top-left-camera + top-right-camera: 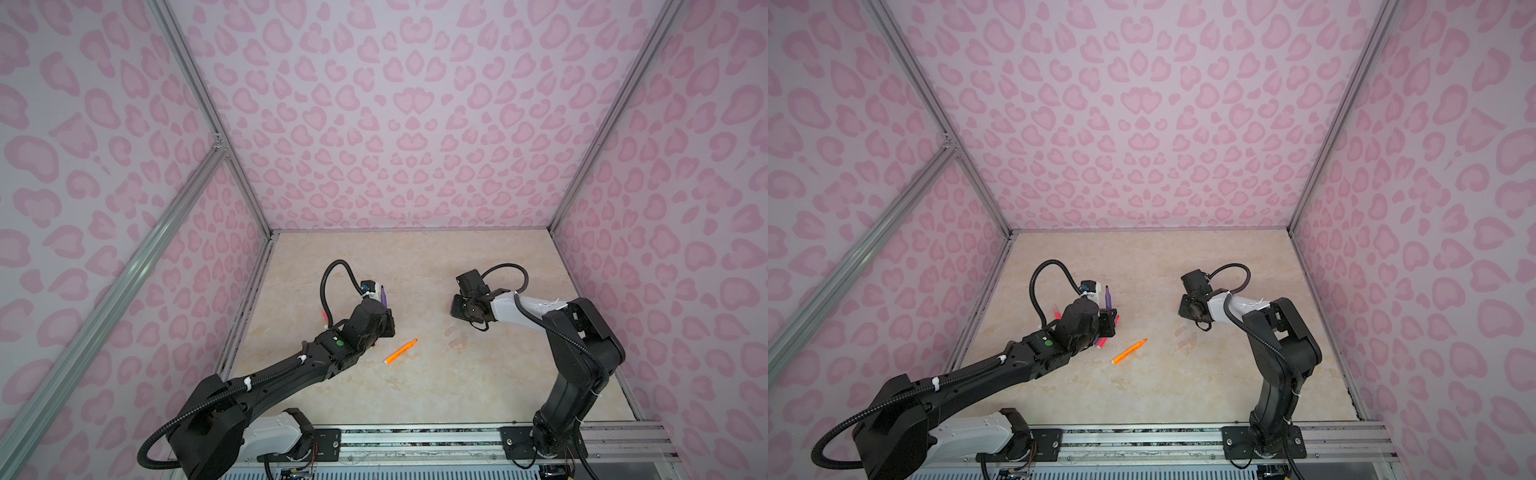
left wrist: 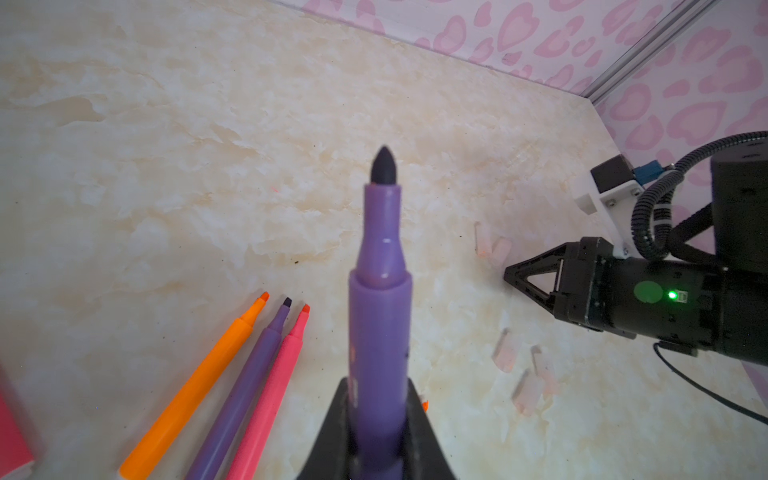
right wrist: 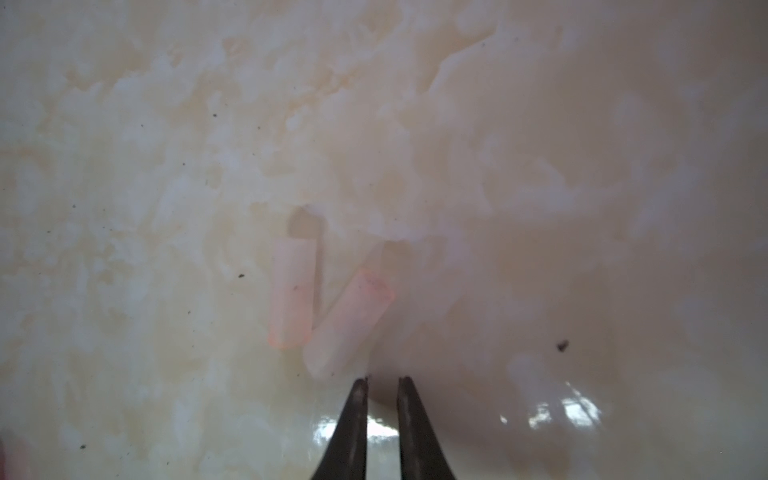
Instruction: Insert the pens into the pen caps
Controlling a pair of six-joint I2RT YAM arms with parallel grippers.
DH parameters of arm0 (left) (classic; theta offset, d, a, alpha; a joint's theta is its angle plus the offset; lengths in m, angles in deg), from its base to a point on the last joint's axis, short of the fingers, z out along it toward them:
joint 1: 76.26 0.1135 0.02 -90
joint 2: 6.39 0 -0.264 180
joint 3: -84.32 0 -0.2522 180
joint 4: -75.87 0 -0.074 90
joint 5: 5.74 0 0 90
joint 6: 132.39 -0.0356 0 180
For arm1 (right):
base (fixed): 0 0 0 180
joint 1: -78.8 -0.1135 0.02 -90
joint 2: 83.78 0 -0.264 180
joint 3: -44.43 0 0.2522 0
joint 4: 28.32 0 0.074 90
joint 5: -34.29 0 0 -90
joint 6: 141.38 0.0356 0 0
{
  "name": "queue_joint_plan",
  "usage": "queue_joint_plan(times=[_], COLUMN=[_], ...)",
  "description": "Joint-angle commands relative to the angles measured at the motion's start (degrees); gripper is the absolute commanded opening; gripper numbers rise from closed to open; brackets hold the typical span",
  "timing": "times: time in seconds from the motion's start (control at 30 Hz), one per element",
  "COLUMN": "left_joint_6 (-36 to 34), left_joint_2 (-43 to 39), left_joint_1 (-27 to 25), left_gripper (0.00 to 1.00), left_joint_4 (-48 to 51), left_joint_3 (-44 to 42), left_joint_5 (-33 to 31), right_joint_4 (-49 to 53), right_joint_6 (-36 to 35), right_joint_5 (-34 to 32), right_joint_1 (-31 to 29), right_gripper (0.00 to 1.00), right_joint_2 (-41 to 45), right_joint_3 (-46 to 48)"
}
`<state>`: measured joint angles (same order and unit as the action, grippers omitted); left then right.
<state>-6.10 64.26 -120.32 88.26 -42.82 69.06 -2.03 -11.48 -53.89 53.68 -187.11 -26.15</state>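
My left gripper is shut on a purple pen, whose dark tip points away from the wrist; in both top views this pen sticks out past the gripper. Beside it on the table lie an orange pen, a purple pen and a pink pen. Another orange pen lies mid-table. My right gripper hovers low with a narrow gap between its fingertips and nothing in it, just short of two clear pen caps. More caps lie nearby.
The beige marbled table is boxed in by pink patterned walls at the back and both sides. A metal rail carrying both arm bases runs along the front edge. A pink object shows at the edge of the left wrist view.
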Motion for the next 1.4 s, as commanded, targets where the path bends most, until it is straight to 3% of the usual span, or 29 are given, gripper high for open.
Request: queue_joint_plan(times=[0.0,0.37,0.77,1.23,1.37], left_joint_6=[0.3,0.2,0.1,0.3,0.2], left_joint_2=[0.2,0.5,0.7,0.9,1.5], left_joint_1=[0.1,0.1,0.2,0.2,0.2], left_gripper=[0.04,0.04,0.04,0.04,0.04], left_joint_4=[-0.8,-0.8,-0.8,-1.0,-0.9], left_joint_3=[0.8,1.0,1.2,1.0,1.4], left_joint_5=[0.1,0.1,0.4,0.8,0.9], right_joint_4=[5.8,6.2,14.1,16.2,18.3], right_joint_6=[0.2,-0.9,-3.3,-4.9,-4.4], right_joint_5=[2.0,0.5,-8.8,-14.0,-15.4], right_joint_1=[-0.4,-1.2,-0.8,-0.7,-0.7], right_gripper=[0.18,0.31,0.56,0.57,0.49], right_joint_2=[-2.3,-3.9,-6.9,-7.8,-8.5], right_joint_3=[0.0,-3.2,-8.6,-11.3,-13.1])
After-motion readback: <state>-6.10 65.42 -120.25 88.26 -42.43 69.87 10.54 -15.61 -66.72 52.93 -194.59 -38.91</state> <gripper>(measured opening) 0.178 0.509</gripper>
